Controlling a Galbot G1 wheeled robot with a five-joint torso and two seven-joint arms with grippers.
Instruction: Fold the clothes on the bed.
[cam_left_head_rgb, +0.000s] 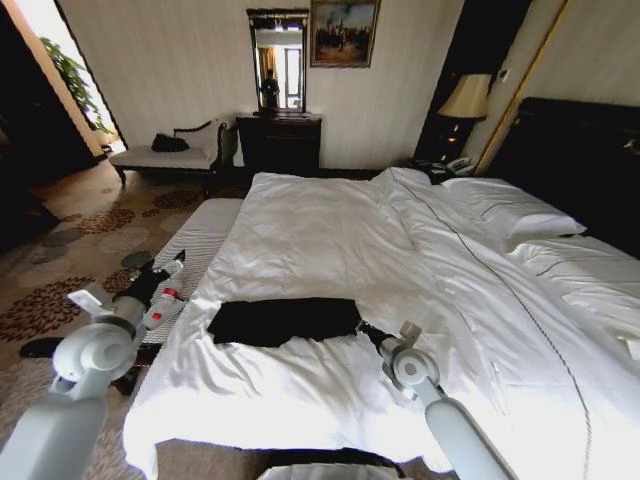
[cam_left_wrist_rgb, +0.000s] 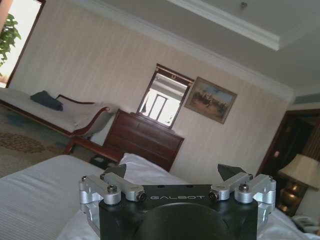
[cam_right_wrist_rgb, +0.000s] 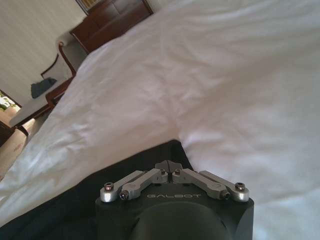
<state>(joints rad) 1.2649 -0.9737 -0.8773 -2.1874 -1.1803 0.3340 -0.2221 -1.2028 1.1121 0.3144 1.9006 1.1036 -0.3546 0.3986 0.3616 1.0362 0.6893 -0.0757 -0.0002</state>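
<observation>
The right gripper (cam_right_wrist_rgb: 169, 165) has its jaws pressed together on the right-hand edge of the black T-shirt (cam_left_head_rgb: 285, 320), with dark cloth lying under and around the fingertips in the right wrist view. The left gripper (cam_left_wrist_rgb: 175, 175) hangs with its jaws spread wide and nothing between them, off the left side of the bed (cam_left_head_rgb: 330, 250) above the pale striped bench (cam_left_head_rgb: 200, 245); both gripper bodies carry the word "GALBOT" in grey letters. The T-shirt lies folded into a flat, long dark band across the near part of the bed, no lettering showing on its upper face. The bed is wide, dressed in rumpled white sheets with white pillows (cam_left_head_rgb: 510, 210) against a tall dark headboard (cam_left_head_rgb: 580, 150). Beyond it stand a dark wooden dresser (cam_left_head_rgb: 280, 140) with a mirror (cam_left_head_rgb: 278, 60), a framed painting (cam_left_head_rgb: 343, 32), a lamp (cam_left_head_rgb: 465, 98), a cream chaise lounge (cam_left_head_rgb: 170, 155) and a patterned carpet (cam_left_head_rgb: 60, 270).
</observation>
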